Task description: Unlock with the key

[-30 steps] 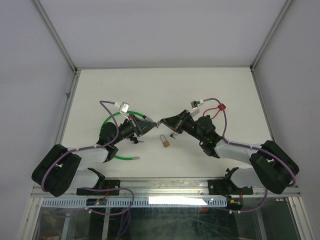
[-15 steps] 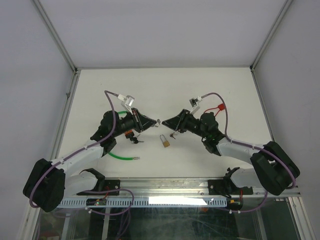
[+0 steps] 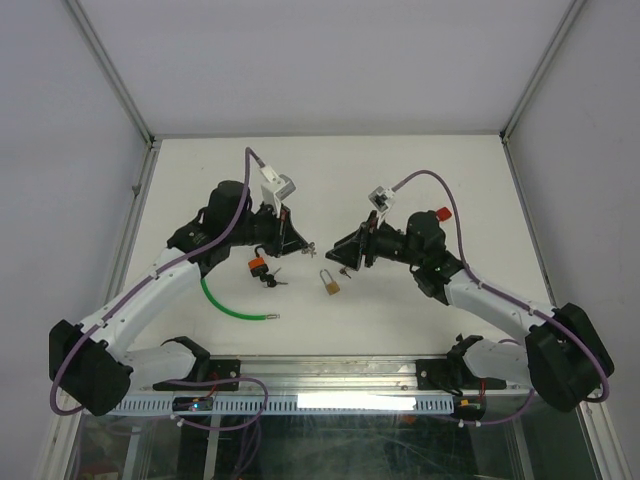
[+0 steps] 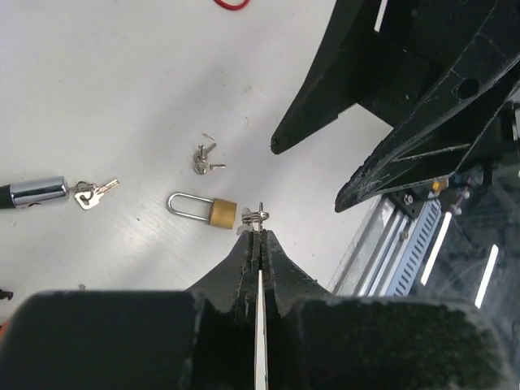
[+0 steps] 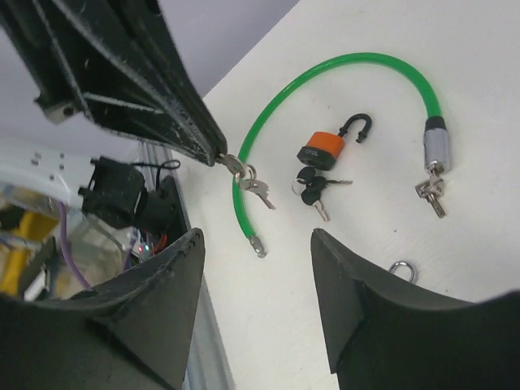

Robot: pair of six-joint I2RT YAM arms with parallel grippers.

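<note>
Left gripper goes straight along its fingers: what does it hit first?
Probably bare table beside the brass padlock, held key leading; the right gripper sits close to that line, depth unclear.

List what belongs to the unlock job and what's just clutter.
In use: small silver key pinched in the shut left gripper; brass padlock with steel shackle, likely target.
Lying about: orange padlock with open black shackle; green cable lock; loose silver keys.

A robotics lab cell: white table (image 3: 330,170) boxed by plain panels (image 3: 330,60) on aluminium framing (image 3: 110,68), cable duct (image 3: 130,404) along its near edge.
</note>
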